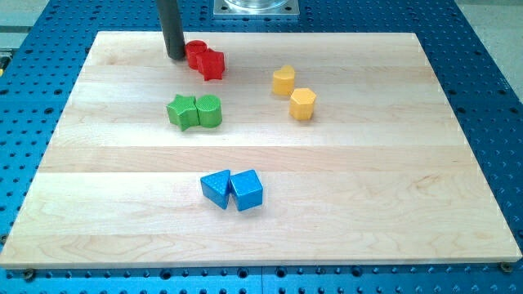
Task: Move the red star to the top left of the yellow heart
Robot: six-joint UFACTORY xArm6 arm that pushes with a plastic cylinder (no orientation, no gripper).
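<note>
The red star (pixel 212 64) lies near the view's top, left of centre, touching a round red block (pixel 195 53) on its upper left. The yellow heart (pixel 283 80) lies to the right of the star and slightly lower, a clear gap away. My tip (pixel 176 56) rests on the board just left of the round red block, close to it or touching it; the red star is on the far side of that block from the tip.
A yellow hexagon (pixel 302 104) sits just below right of the heart. A green star (pixel 181 111) and a round green block (pixel 209 111) touch each other below the red blocks. Two blue blocks (pixel 216 189) (pixel 247 190) sit together lower down. The wooden board (pixel 409 204) lies on a blue perforated table.
</note>
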